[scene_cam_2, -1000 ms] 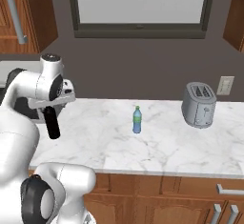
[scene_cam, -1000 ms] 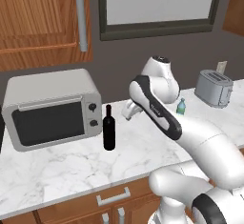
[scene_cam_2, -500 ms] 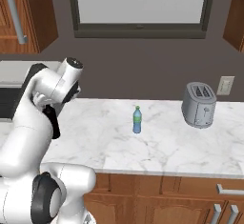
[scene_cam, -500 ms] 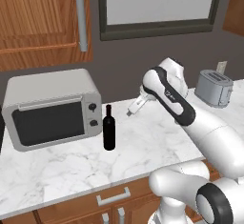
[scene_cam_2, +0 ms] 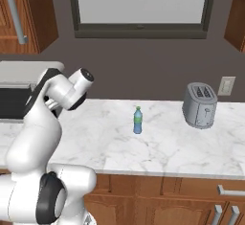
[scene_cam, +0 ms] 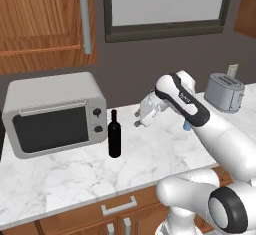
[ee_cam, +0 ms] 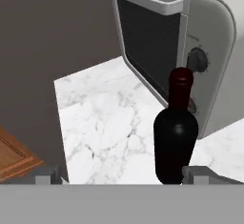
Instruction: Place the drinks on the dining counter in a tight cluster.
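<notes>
We note the wine bottle (scene_cam: 114, 135) standing upright on the marble wall counter (scene_cam: 75, 179), just in front of the microwave (scene_cam: 52, 111), near its knob-side corner. Its long axis is vertical, red cap up. This is not the dining counter, so we judge the task barely begun for this drink.

The gripper (scene_cam: 140, 119) hangs over the counter to the bottle's 3 o'clock in the left base view, apart from it, with marble visible between them. Its fingers stand fully apart and hold nothing.

In the hand view the wine bottle (ee_cam: 176, 132) sits at roughly 4 o'clock from picture centre, nearer one finger tip (ee_cam: 202, 175) than the other, with the microwave (ee_cam: 190, 46) door close behind it. We judge the gripper points toward the bottle but is off-centre: the body is not yet between the fingers.

The relation that matters: bottle axis upright, hand approaching roughly side-on. A side grasp around the body or neck looks workable if the hand shifts toward the bottle first. Risk, in our judgement: a finger brushing the tall bottle and tipping it toward the microwave.

The water bottle (scene_cam_2: 137, 120) stands upright further along the same counter, well apart from the gripper, between the arm and the toaster (scene_cam_2: 199, 105).
</notes>
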Available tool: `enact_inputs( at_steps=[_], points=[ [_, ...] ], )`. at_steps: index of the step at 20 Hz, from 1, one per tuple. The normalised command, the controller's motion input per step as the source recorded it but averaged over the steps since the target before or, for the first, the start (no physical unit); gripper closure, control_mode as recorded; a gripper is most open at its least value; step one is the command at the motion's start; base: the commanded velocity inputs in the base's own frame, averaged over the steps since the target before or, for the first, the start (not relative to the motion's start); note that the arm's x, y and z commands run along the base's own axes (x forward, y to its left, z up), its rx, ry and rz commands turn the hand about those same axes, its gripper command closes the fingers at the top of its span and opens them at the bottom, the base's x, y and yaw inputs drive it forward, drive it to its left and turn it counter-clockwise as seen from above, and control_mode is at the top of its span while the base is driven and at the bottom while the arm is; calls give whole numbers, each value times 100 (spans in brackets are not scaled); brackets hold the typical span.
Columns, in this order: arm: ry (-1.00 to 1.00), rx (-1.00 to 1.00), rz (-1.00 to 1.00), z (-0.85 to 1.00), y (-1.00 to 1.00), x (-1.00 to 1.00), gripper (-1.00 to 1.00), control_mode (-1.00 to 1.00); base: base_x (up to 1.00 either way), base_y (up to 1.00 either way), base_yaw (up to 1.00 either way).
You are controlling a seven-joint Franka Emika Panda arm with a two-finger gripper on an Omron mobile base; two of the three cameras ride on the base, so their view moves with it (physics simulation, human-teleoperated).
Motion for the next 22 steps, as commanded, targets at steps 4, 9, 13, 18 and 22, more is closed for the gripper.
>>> enact_inputs(
  at_steps=[4, 9, 13, 18, 22],
  points=[
    [-15, 4, 10, -9, 0, 31, -100, -100, 0, 0, 0],
    [-9, 0, 6, -10, 0, 22, -100, -100, 0, 0, 0],
    [0, 0, 6, -8, 0, 19, -100, -100, 0, 0, 0],
    [0, 0, 3, -13, 0, 50, -100, -100, 0, 0, 0],
    [0, 0, 1, -24, 0, 51, -100, -100, 0, 0, 0]
  ],
)
